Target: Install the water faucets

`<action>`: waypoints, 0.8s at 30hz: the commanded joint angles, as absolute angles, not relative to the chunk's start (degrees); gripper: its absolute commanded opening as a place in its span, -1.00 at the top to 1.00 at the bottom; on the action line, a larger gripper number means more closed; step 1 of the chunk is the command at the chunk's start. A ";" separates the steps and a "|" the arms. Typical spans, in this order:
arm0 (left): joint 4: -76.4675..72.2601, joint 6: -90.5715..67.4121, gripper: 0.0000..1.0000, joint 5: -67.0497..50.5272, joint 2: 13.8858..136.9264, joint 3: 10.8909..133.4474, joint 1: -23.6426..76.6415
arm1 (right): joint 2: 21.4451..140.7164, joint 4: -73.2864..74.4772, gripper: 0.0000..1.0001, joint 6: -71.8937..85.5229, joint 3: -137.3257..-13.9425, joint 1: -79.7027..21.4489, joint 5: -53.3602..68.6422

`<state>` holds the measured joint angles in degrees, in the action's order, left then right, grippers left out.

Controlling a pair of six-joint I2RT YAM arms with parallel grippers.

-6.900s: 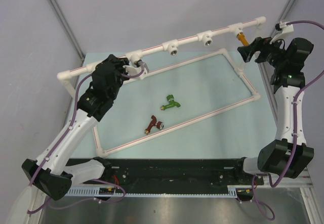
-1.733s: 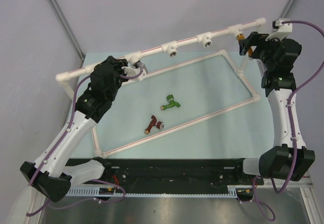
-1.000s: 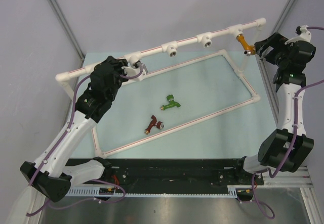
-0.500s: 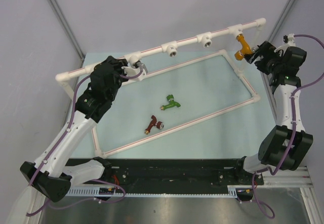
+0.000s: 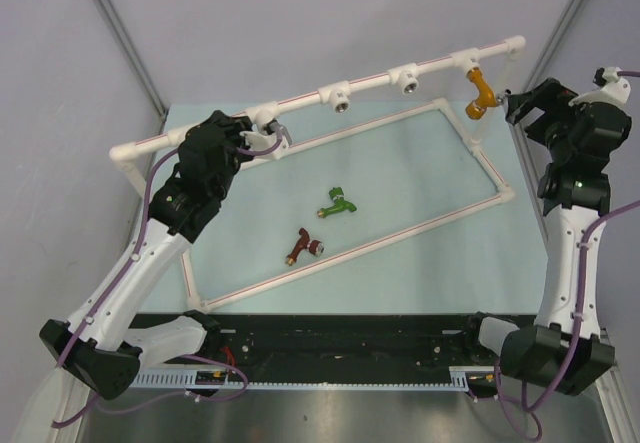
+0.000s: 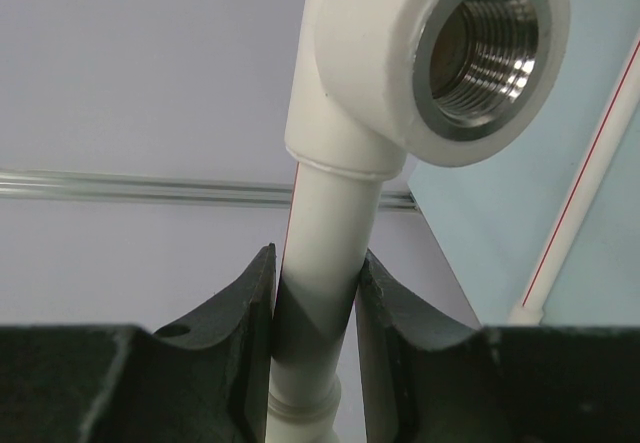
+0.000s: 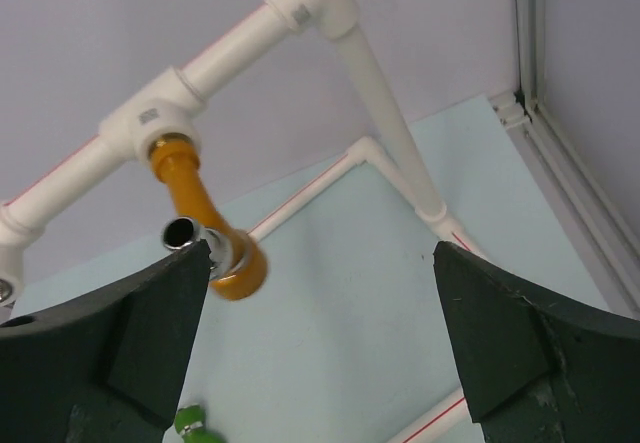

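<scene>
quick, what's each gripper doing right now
left gripper: closed on the pipe
right gripper: open, holding nothing; the orange faucet sits by one finger, screwed into the pipe

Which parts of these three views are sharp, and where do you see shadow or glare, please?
Top external: even, soft light, no glare on the table. Left wrist: the tee socket threads are sharp and glinting; the white pipe darkens to a grey shadow where the left gripper clamps it. Right wrist: the orange faucet is blurred, while the open right gripper looks dark.
</scene>
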<state>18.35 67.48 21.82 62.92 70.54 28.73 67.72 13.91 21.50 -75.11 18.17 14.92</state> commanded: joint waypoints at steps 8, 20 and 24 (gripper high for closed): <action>18.99 62.23 1.00 20.04 62.93 72.33 28.83 | 58.71 6.77 -0.99 12.66 -73.39 7.30 10.01; 19.25 62.31 1.00 20.04 62.93 72.42 28.83 | 59.94 1.76 -0.99 9.14 -64.43 5.36 12.75; 19.25 62.23 1.00 19.95 63.02 72.33 28.83 | 61.69 -1.56 -0.99 9.75 -64.34 7.38 14.15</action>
<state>18.57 67.48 21.76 62.94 70.61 28.73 60.64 5.54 10.59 -63.77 5.67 12.99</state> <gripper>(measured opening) 0.362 0.994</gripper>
